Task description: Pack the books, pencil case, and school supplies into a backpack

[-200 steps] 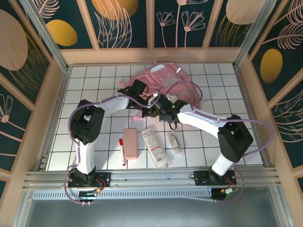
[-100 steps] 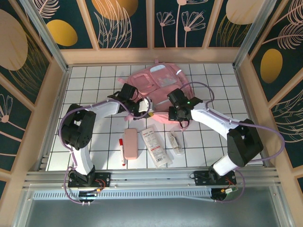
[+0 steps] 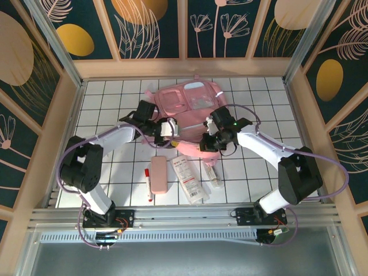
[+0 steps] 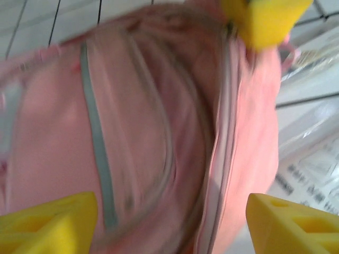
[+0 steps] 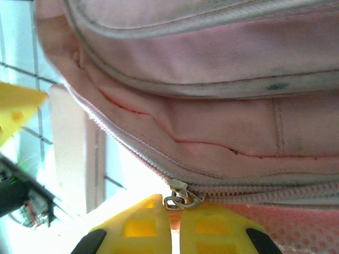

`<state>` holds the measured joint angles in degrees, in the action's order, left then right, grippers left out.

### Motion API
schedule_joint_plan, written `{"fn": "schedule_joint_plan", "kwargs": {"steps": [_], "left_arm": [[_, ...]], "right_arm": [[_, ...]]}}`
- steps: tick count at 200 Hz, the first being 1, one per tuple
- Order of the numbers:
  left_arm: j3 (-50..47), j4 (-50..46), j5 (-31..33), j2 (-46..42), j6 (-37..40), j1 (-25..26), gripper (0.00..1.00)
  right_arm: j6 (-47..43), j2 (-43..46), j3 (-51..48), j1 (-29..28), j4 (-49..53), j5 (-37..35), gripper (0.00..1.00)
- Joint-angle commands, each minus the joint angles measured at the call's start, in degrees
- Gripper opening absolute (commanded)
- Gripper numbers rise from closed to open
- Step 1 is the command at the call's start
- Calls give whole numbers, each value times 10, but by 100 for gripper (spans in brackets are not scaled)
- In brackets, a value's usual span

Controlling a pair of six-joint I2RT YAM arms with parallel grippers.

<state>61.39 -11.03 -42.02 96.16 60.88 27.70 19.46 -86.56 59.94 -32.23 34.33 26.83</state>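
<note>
Tiled table [image 3: 99, 99]: left jaws gape over backpack [image 3: 187, 101], right jaws pinch its zipper [image 5: 179, 199].

The backpack [image 5: 222, 58] is soft, matt pink cloth with a fine weave, stitched seams and piping. Open mesh shows at its lower edge, and a duller grey strip [image 4: 98, 153] is sewn across one pocket. Its zip has pale plastic-looking teeth and a shiny metal zip pull [image 5: 180, 199]. The right gripper [image 5: 172, 209] has fingers [image 5: 140, 227] of matt yellow plastic with moulded hollows, and the left gripper [image 4: 169, 222] is of the same plastic. The packet [image 4: 312, 180] is glossy, crinkled film. The case [image 3: 158, 174] looks smooth and matt. The table [image 3: 103, 109] is smooth white tile with dark seams. It is edged by a brushed metal rail [image 3: 184, 214] and a pale matt wood frame [image 3: 184, 68].
</note>
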Motion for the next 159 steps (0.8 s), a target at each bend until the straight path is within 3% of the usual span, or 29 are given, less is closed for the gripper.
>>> {"fn": "schedule_joint_plan", "kwargs": {"steps": [1,44,62,78,94,132,159], "left_arm": [[3,-3,-1,1,16,47,73],[22,-11,9,55,6,58,68],[23,-10,34,64,11,66,60],[31,-12,53,70,13,66,38],[39,-22,86,71,24,66,0],[19,-7,146,41,77,65,0],[-9,38,151,4,100,49,0]], "right_arm": [[-17,-7,4,5,-20,95,0],[-13,-11,2,5,-33,115,0],[-11,-16,0,5,-33,116,0],[-2,-20,1,5,-24,100,0],[10,-26,6,26,4,72,0],[25,-25,-2,82,67,31,0],[21,-23,-16,126,81,29,0]]}}
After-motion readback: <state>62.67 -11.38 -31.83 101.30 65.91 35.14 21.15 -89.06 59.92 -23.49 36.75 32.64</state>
